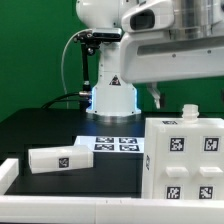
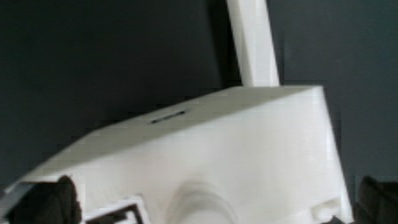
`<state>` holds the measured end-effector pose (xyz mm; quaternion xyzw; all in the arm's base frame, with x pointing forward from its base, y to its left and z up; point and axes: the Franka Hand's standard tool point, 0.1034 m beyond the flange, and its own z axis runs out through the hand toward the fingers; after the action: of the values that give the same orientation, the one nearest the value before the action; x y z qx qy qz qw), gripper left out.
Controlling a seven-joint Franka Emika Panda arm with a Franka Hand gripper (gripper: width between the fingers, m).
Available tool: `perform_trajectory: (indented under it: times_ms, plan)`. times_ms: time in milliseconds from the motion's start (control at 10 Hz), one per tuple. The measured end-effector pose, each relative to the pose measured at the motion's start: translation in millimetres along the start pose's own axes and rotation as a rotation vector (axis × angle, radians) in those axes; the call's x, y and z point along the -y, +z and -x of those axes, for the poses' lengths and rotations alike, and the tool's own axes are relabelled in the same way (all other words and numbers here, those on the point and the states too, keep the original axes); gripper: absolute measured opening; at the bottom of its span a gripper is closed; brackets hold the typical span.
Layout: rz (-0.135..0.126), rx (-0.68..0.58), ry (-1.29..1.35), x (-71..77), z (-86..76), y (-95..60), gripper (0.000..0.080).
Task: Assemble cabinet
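Operator, your stock in the exterior view:
- Cabinet body (image 1: pixel 185 152), 4 o'clock: white panels, smooth, matt, possibly plastic.
- Loose panel (image 1: pixel 60 158), 8 o'clock: same white matt finish.
- Table (image 1: pixel 40 125): black, matt.
- Robot base (image 1: pixel 112 97), 12 o'clock: glossy white plastic.

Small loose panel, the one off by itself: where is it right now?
The small loose panel lies on the black table at the exterior view's left, just beside the marker board, apart from the cabinet body.

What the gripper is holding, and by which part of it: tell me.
Nothing is held. The gripper is open, its fingers spread wide, hanging over the cabinet without closing on any part of it.
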<state>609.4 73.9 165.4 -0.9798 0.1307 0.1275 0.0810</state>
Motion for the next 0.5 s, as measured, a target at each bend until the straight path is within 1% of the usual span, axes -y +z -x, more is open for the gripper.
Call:
perform_trajectory:
  times_ms: [100,200,300,500]
  plan:
    - [0.002,0.016,0.065,0.9,-3.1,-11.4,0.0792]
    - [-0.004,-0.010,0.052,7.8,-7.1,-13.3,0.0798]
    - [-0.002,-0.003,0.050,6.6,-5.5,-9.7,0.0797]
    - [-0.002,-0.003,0.055,5.6,-5.3,-10.0,0.0797]
